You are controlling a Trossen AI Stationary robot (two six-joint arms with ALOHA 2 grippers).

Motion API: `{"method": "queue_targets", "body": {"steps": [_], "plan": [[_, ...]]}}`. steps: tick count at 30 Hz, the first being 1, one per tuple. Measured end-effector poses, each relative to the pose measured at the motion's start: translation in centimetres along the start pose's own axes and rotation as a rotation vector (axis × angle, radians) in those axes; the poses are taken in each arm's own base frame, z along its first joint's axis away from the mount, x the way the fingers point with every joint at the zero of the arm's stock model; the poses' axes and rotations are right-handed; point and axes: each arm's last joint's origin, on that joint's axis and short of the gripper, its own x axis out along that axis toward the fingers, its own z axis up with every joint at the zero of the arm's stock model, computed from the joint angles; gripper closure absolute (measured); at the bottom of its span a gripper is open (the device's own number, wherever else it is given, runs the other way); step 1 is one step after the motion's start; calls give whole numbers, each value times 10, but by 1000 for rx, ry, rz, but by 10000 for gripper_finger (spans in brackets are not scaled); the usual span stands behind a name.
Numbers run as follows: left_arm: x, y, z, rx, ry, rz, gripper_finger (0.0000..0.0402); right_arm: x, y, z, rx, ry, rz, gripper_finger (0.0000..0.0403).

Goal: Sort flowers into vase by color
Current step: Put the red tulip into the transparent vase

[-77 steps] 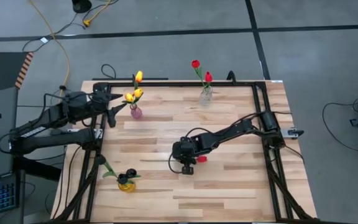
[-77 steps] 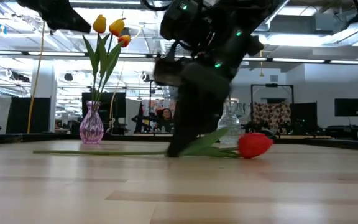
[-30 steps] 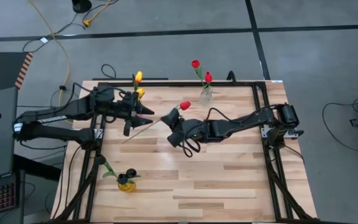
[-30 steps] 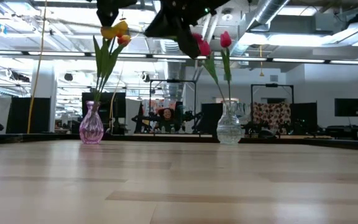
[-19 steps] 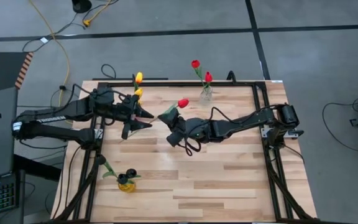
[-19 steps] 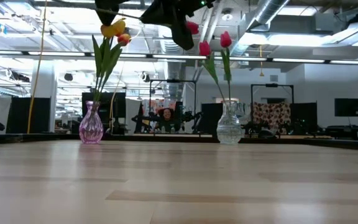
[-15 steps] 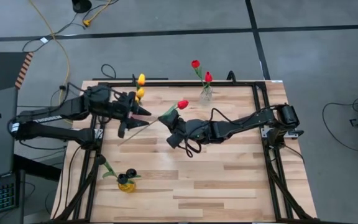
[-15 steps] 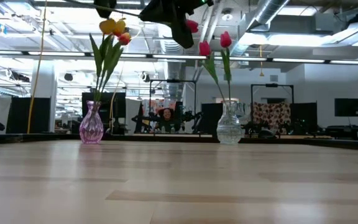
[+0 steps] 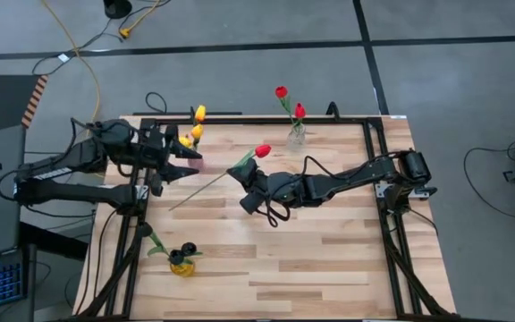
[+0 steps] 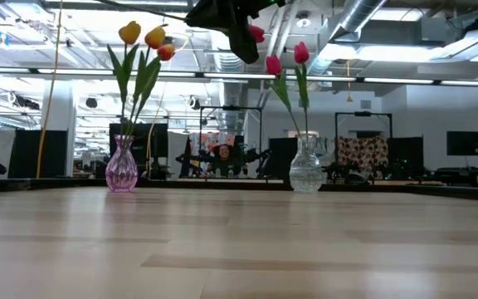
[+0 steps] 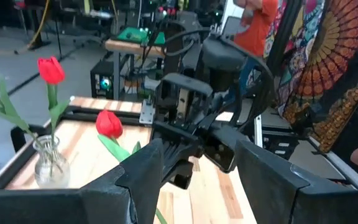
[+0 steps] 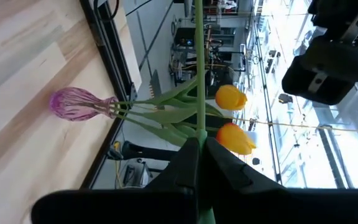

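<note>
open-plan lab, exposed ceiling ducts [image 10: 363,12], floor cables [image 9: 83,63]

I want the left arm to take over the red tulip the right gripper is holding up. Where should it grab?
Probably the bare lower stem, which slants free from the right gripper toward the left gripper. Come in from the left, fingers across the stem, clear of the red head and leaf.

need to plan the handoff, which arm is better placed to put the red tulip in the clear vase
Right. Its gripper is shut on the red tulip, raised near the clear vase. The left gripper is by the pink vase, empty.
</note>
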Motion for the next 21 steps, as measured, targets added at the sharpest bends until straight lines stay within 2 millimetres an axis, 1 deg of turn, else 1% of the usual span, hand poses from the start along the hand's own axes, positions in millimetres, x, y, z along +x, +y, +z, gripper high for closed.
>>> {"method": "queue_targets", "body": {"steps": [2, 7, 16, 21], "plan": [[-3, -1, 1, 5, -11, -4, 213, 0, 0, 0, 0, -1, 0, 357], [-4, -2, 1, -15, -13, -15, 213, 0, -2, 0, -10, -4, -12, 357], [11, -3, -5, -108, 54, -35, 213, 0, -2, 0, -264, -4, -15, 357], [15, -7, -9, -162, 94, -59, 213, 0, -3, 0, -330, -3, -25, 357]]}}
